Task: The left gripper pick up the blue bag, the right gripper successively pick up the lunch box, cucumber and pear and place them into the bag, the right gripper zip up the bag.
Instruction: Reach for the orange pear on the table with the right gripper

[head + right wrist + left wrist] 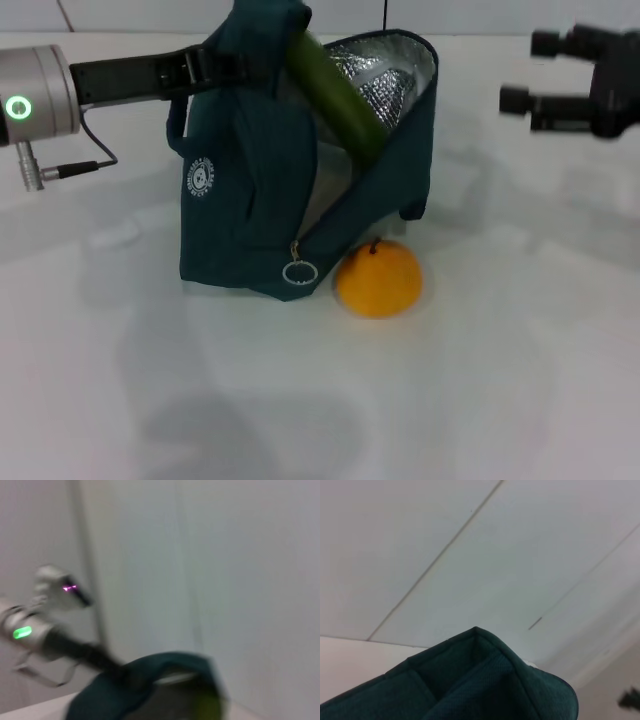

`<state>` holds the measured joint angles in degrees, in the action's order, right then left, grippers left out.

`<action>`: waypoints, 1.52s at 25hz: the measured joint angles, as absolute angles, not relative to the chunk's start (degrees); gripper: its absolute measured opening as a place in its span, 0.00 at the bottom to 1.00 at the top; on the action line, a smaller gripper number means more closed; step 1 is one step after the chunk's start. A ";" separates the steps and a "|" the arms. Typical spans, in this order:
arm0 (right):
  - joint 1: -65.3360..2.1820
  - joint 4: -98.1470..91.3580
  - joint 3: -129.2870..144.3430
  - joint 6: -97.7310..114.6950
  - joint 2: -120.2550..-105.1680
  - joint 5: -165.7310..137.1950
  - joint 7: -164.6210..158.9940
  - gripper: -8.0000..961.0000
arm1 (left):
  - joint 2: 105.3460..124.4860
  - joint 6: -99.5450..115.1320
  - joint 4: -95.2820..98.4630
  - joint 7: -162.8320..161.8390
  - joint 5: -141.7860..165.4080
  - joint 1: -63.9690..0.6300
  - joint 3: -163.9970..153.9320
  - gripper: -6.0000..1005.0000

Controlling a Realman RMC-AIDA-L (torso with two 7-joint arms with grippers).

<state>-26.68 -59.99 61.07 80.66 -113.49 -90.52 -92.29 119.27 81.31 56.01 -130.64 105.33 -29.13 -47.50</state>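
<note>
The blue bag (pixel 255 190) stands open on the white table, its silver lining showing. My left gripper (pixel 228 58) holds the bag's top edge from the left and keeps it up. The green cucumber (pixel 338 95) leans in the bag's mouth with its upper end sticking out. The orange-yellow pear lies on the table right in front of the bag, touching it. My right gripper (pixel 530 72) hovers open and empty to the right of the bag, apart from it. The lunch box is hidden. The bag's fabric fills the bottom of the left wrist view (pixel 480 680).
A zipper pull ring (pixel 300 272) hangs at the bag's lower front corner next to the pear. The right wrist view shows the bag (pixel 130 690) and my left arm (pixel 30 630) from afar. White table (pixel 320 400) spreads in front of the bag.
</note>
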 joint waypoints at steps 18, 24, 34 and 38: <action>-25.22 -49.60 79.35 81.56 -115.90 -87.47 -74.24 0.89 | 119.26 80.04 50.16 -125.74 104.68 -28.86 -43.68 0.05; -26.66 -43.76 83.71 76.19 -116.00 -80.96 -67.36 0.89 | 119.29 80.05 50.13 -125.63 104.67 -28.80 -43.68 0.05; -29.53 -37.45 86.31 72.67 -116.19 -75.77 -63.39 0.88 | 119.33 80.05 48.36 -123.62 102.85 -29.30 -43.68 0.05; -30.40 -35.89 88.74 71.07 -116.19 -73.22 -61.96 0.88 | 119.28 79.88 48.01 -123.01 102.56 -29.32 -43.68 0.05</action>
